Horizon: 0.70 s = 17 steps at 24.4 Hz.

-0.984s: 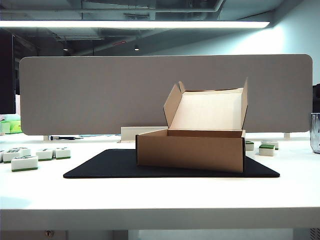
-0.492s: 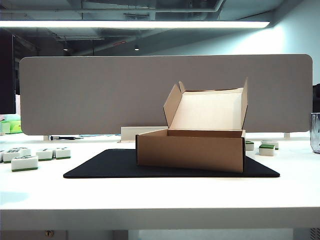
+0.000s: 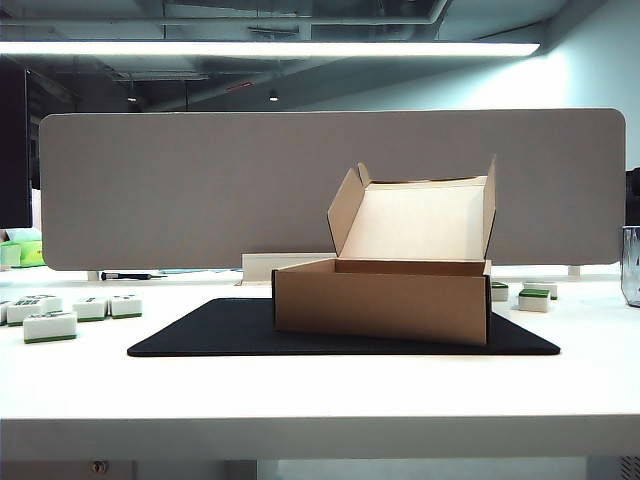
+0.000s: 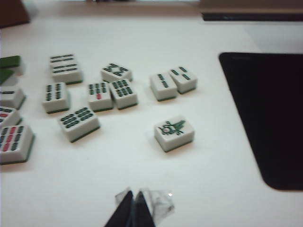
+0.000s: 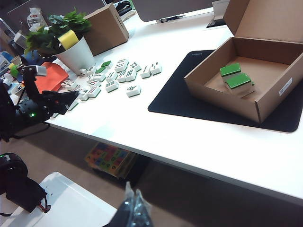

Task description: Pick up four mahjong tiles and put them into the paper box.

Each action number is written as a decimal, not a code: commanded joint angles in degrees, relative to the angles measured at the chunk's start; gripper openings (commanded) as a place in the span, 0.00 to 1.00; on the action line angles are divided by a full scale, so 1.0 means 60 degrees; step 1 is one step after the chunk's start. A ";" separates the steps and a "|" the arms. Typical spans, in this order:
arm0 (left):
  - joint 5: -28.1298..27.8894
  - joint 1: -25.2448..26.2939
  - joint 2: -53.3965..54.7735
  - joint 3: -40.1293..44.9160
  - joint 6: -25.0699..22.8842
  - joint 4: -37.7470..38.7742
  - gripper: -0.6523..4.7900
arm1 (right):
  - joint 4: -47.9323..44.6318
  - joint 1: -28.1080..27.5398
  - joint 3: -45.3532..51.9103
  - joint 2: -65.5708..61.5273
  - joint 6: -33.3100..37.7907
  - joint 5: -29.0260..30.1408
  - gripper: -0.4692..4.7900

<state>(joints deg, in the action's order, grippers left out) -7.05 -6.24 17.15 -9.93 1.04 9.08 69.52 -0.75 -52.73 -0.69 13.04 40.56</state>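
The white table [image 3: 320, 390] fills the lower exterior view. On it a black mat [image 3: 200, 335] carries the open paper box [image 3: 385, 300], centre-right, with green-backed mahjong tiles [image 5: 234, 75] inside. Face-up tiles [image 4: 174, 133] lie scattered at lower left. The left gripper [image 4: 134, 212] and right gripper [image 5: 133, 208] are both closed, empty. Behind stands a grey partition [image 3: 200, 190] under a ceiling light strip [image 3: 270, 48].

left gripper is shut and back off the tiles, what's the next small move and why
Probably open the left gripper, then lower it over the lone bird-face tile. It lies apart from the cluster. The paper box shows only two green-backed tiles, so more seem needed. The right gripper, shut, hangs off the table.
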 commanded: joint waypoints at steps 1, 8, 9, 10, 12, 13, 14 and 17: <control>0.0055 0.0419 -0.0860 0.0809 0.0015 -0.0157 0.11 | -0.0091 -0.0004 -0.0033 0.0113 -0.0004 0.0011 0.09; 0.0146 0.1351 -0.2131 0.1606 0.0007 -0.0117 0.11 | -0.0095 -0.0004 -0.0033 0.0113 -0.0004 0.0011 0.09; 0.0164 0.1443 -0.2320 0.1599 -0.0022 0.0146 0.11 | -0.0091 -0.0004 -0.0033 0.0113 -0.0004 0.0011 0.09; 0.0142 0.1497 -0.2441 0.1599 -0.0036 0.0262 0.11 | -0.0091 -0.0004 -0.0033 0.0113 -0.0004 0.0011 0.09; 0.0160 0.1552 -0.2809 0.1599 -0.0284 0.0251 0.11 | -0.0091 -0.0004 -0.0033 0.0113 -0.0004 0.0011 0.09; 0.0153 0.1548 -0.2852 0.1599 -0.0350 0.0204 0.11 | -0.0091 -0.0004 -0.0033 0.0113 -0.0004 0.0011 0.09; 0.0186 0.1548 -0.2845 0.1599 -0.0353 0.0237 0.11 | -0.0095 -0.0004 -0.0033 0.0113 -0.0004 0.0011 0.09; 0.0397 0.1545 -0.2845 0.1599 -0.0342 0.0237 0.11 | -0.0091 -0.0004 -0.0033 0.0113 -0.0004 0.0011 0.09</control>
<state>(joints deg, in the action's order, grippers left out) -5.93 3.03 0.14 -0.38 -0.60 9.76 69.54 -0.78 -52.73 -0.69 13.02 40.56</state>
